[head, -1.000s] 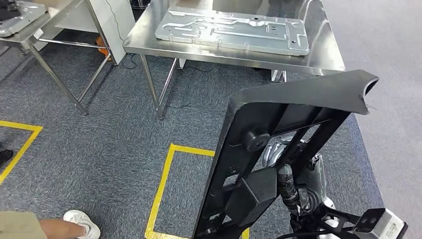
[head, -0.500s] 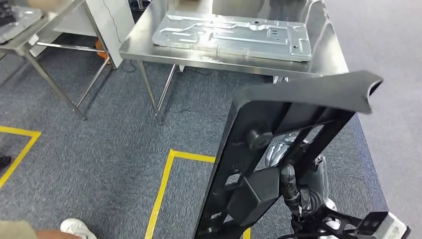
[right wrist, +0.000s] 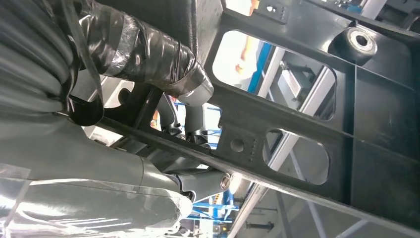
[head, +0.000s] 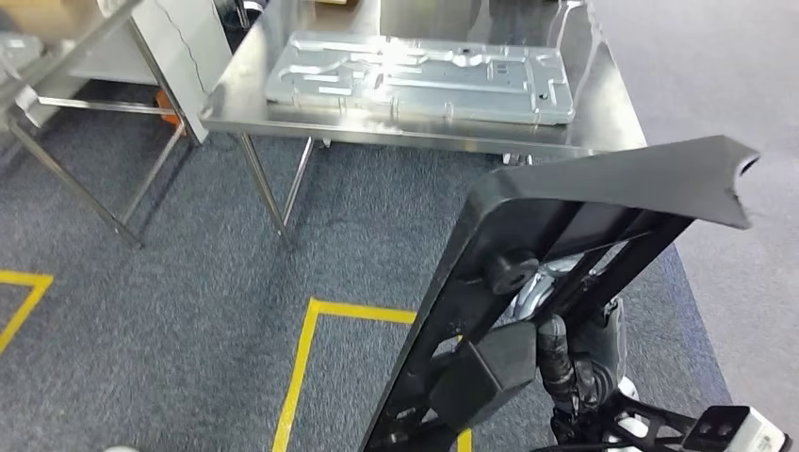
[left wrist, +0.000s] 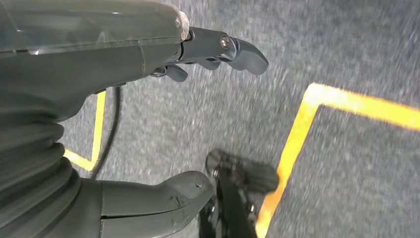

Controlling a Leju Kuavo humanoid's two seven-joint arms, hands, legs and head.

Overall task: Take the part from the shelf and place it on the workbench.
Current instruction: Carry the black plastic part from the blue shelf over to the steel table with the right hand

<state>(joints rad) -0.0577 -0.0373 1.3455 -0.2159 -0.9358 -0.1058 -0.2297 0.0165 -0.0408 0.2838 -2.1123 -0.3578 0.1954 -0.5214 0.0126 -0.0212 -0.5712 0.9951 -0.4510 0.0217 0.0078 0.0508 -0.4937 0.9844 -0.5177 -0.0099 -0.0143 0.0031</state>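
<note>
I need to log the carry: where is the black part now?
Head view: the black part is on the right, gripped by the right hand, short of the steel workbench.

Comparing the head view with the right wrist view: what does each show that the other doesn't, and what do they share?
Head view alone: the steel workbench ahead, a grey metal plate lying on it, blue carpet and yellow floor tape. Right wrist view alone: the right hand close up, its fingers hooked through an opening in the frame and gripping a bar. Both: the black frame part, held upright and tilted, with its ribs and round boss.
</note>
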